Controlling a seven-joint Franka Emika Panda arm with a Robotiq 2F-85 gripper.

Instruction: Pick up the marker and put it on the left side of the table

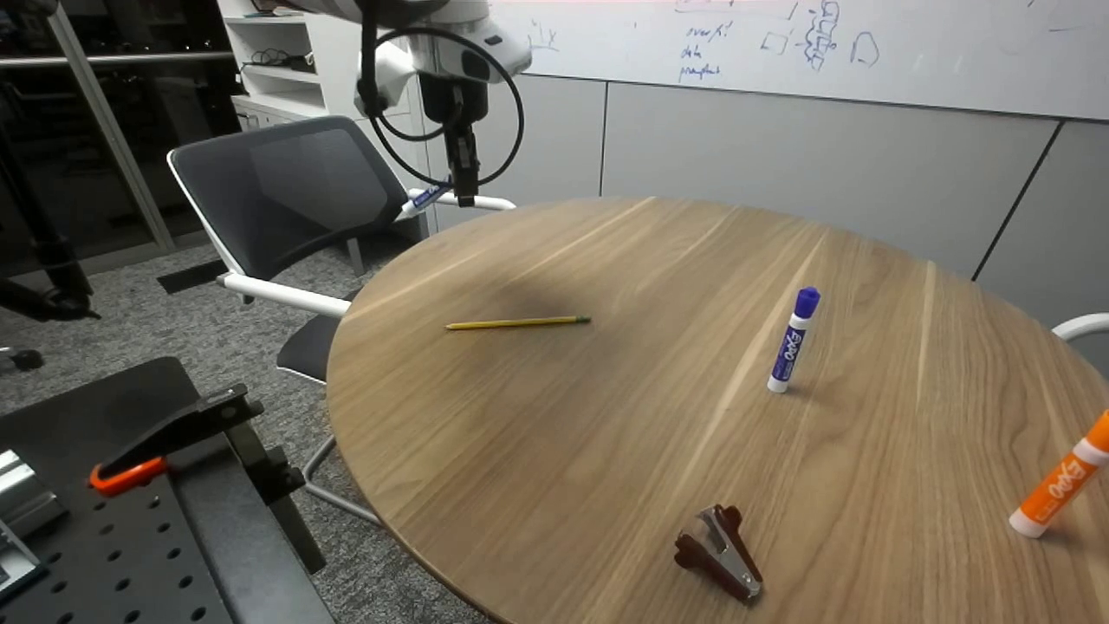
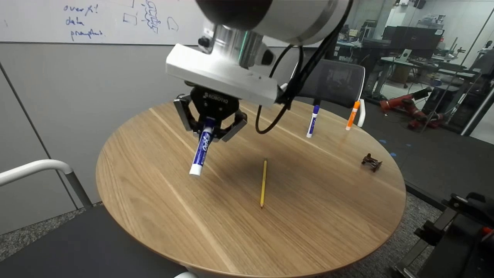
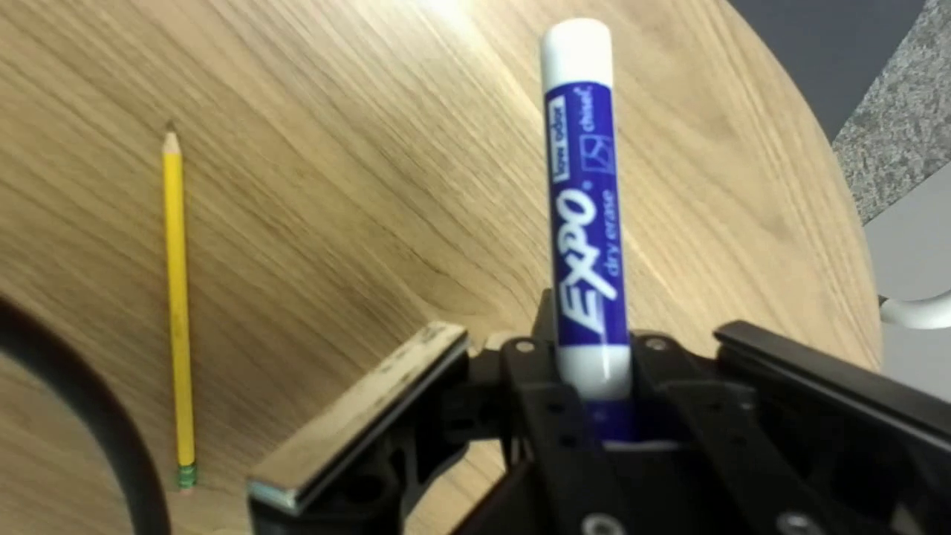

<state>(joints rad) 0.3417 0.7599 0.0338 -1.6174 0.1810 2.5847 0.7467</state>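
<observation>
Foreground, wrist view: tool (image 3: 593, 353), clamped on cap end of blue-and-white marker (image 3: 585, 215), held tilted, white end lower, above round wood-grain surface (image 2: 324, 216). On same surface: yellow pencil (image 3: 178, 297), lying flat; near-identical marker (image 1: 788, 351), standing; orange-and-white marker (image 1: 1061, 485), standing; brown staple remover (image 1: 732, 563), well apart from pencil.

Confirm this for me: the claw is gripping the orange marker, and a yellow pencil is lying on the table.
Wrong colour: the wrist view shows the claw gripping a blue-and-white marker. A yellow pencil is indeed lying on the table.
</observation>
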